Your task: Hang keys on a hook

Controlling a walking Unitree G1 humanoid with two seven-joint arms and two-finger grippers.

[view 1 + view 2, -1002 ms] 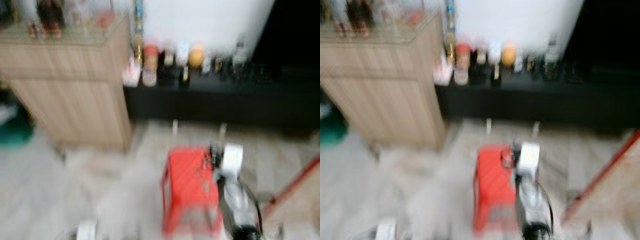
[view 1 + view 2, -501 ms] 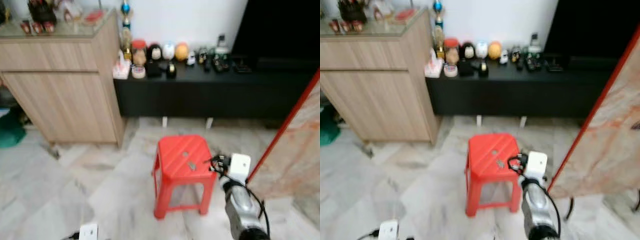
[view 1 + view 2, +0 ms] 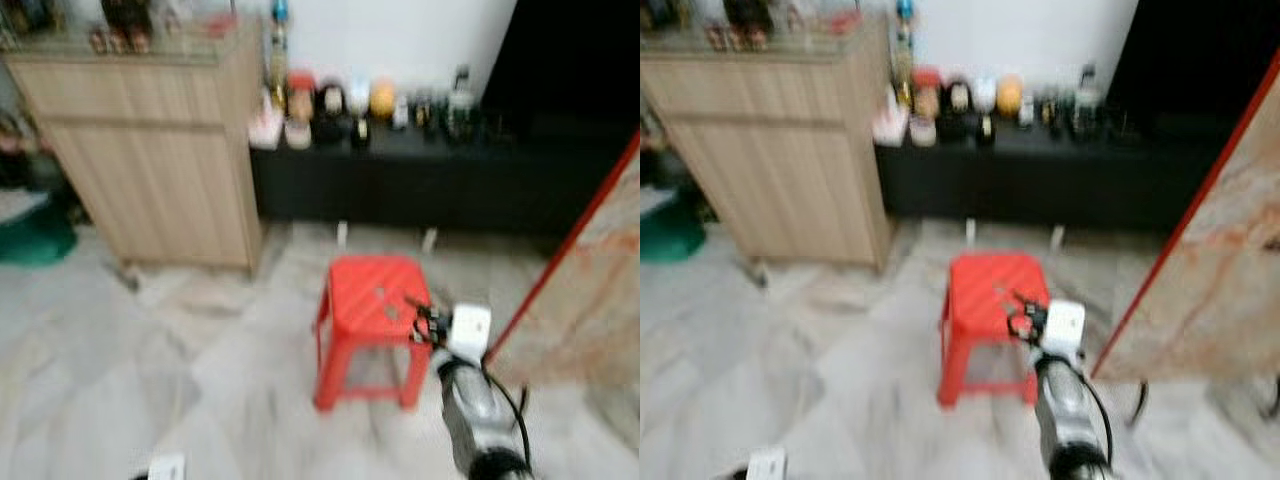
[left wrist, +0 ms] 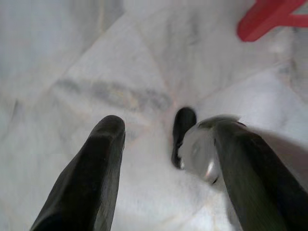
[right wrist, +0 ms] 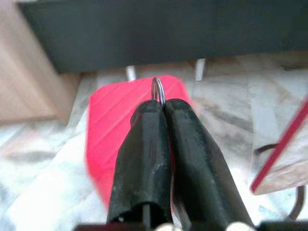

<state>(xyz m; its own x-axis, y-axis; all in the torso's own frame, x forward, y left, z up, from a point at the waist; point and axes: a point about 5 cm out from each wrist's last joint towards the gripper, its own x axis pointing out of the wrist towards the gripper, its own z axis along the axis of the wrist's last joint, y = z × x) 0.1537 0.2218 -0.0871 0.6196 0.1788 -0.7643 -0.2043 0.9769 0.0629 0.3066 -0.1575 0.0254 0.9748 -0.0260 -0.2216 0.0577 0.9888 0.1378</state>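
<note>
My right gripper (image 5: 159, 103) is shut on a thin metal key ring (image 5: 158, 91) that sticks out just past the fingertips. The keys themselves are hidden behind the fingers. In the eye views this gripper (image 3: 418, 312) is held out in front of me, at the right edge of a red plastic stool (image 3: 372, 292). A small dark bunch hangs at its tip. My left gripper (image 4: 166, 126) is open and points down at the pale marble floor (image 4: 72, 57) with nothing between its fingers.
A light wooden cabinet (image 3: 150, 150) stands at the back left. A low black sideboard (image 3: 450, 185) with several small ornaments runs along the wall. A marbled panel with a red edge (image 3: 590, 290) leans at the right. The white block (image 3: 165, 467) at the bottom is the top of my left gripper's wrist.
The whole picture has swung and blurred as the camera moves. The right arm stays raised with the ring in its fingers, by the stool's right side.
</note>
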